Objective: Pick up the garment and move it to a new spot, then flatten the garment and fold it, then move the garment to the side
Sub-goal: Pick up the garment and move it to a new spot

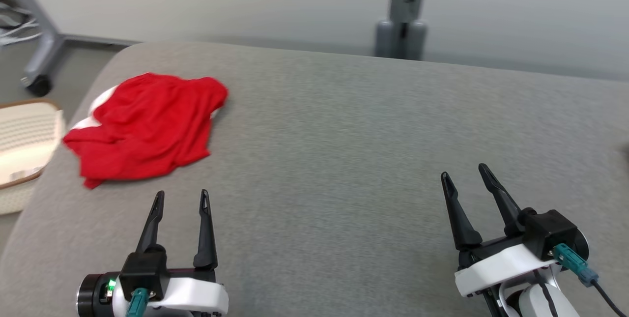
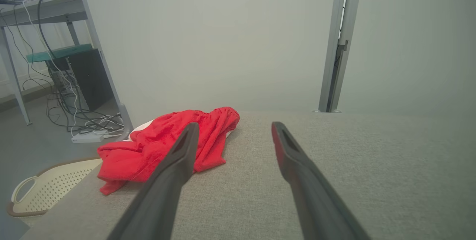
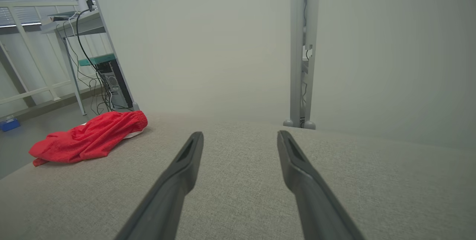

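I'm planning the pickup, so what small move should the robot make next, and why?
Probably reach the left hand forward and slightly left to the garment. It lies crumpled and untouched on the far left of the table, just ahead of that hand, which is open and empty; the right hand is much farther away.

The shorts [image 1: 147,128] near the far left corner of the bench [image 1: 344,135] are bright red with a bit of white. The bench is plain grey. The basket [image 1: 24,145] is cream with a brown rim. The left gripper [image 1: 182,192] and right gripper [image 1: 463,170] have 2 black fingers each.
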Controlling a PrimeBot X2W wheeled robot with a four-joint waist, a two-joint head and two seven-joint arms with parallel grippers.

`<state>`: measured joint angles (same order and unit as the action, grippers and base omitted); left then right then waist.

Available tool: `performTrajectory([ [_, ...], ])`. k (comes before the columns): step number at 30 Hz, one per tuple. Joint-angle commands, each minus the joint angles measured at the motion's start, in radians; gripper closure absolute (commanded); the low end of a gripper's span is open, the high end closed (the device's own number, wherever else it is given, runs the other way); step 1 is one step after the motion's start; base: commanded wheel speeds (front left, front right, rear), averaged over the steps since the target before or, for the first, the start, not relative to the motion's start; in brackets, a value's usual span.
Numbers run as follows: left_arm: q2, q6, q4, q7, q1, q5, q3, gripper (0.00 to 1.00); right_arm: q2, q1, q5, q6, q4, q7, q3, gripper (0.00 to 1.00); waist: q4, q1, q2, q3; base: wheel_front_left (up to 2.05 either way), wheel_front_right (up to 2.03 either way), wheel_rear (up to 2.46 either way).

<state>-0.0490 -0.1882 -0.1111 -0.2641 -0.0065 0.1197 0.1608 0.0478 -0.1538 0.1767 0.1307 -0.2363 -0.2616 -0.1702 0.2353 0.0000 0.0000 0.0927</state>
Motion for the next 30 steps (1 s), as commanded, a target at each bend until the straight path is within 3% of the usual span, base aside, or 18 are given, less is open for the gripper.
performTrajectory([
  [1,-0.004,-0.001,0.006,0.001,0.013,-0.008,-0.01,0.0,0.006,0.011,0.01,0.0,0.002,-0.006,-0.003,0.0,0.119,0.0,0.0,-0.015,0.0,0.0,0.0],
  [9,-0.003,0.011,0.019,0.001,0.067,-0.024,-0.054,0.0,0.006,0.022,0.039,0.0,-0.017,-0.005,-0.05,0.0,0.263,0.0,0.0,-0.054,0.0,0.0,0.0],
  [23,-0.003,-0.021,0.061,0.001,0.102,0.002,-0.079,0.0,0.007,-0.029,0.069,0.0,-0.058,-0.005,-0.105,0.0,0.276,0.0,0.0,-0.041,0.0,0.0,0.0],
  [30,-0.003,0.02,0.022,0.001,0.048,0.011,-0.095,0.0,0.007,-0.014,0.039,0.0,-0.041,-0.005,-0.072,0.0,0.266,0.0,0.0,-0.015,0.0,0.0,0.0],
])
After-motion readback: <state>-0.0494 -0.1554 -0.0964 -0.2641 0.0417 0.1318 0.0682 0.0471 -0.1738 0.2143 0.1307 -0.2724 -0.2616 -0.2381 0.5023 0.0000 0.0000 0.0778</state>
